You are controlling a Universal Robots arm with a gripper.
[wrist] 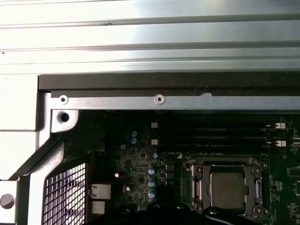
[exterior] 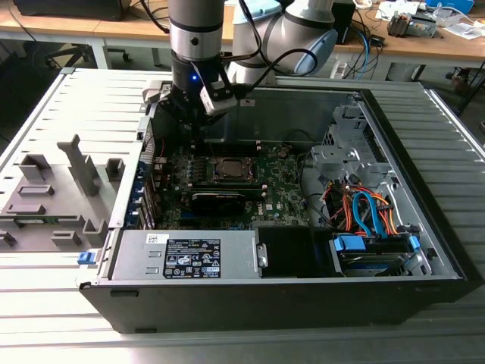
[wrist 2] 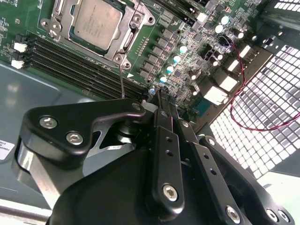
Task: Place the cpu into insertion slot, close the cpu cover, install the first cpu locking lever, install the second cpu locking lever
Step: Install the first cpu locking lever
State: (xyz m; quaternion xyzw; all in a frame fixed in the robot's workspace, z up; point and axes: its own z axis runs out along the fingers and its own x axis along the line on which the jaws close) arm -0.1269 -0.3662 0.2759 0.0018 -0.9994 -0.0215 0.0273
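The cpu [wrist 2: 97,22] has a dull silver top and lies flat in its socket on the green motherboard; it also shows in the exterior view as the cpu [exterior: 229,168] and in the first wrist view as the cpu [wrist: 228,187]. The cpu cover [wrist 2: 125,43], a silvery frame, lies down around the chip's edges. A thin wire lever [wrist 2: 122,83] rises from the socket's corner. My gripper [wrist 2: 158,96] hovers over the board beside the socket, toward the case's rear corner, with its black fingers together and nothing between them. In the exterior view the gripper [exterior: 192,121] hangs behind and to the left of the socket.
Black memory slots [wrist 2: 70,61] run beside the socket. A long black card [exterior: 218,199] lies in front of it. The power supply [exterior: 189,254] fills the near side, with a drive cage and coloured cables [exterior: 371,216] on the exterior view's right. The mesh rear wall [wrist 2: 267,108] and a red wire [wrist 2: 244,75] are close.
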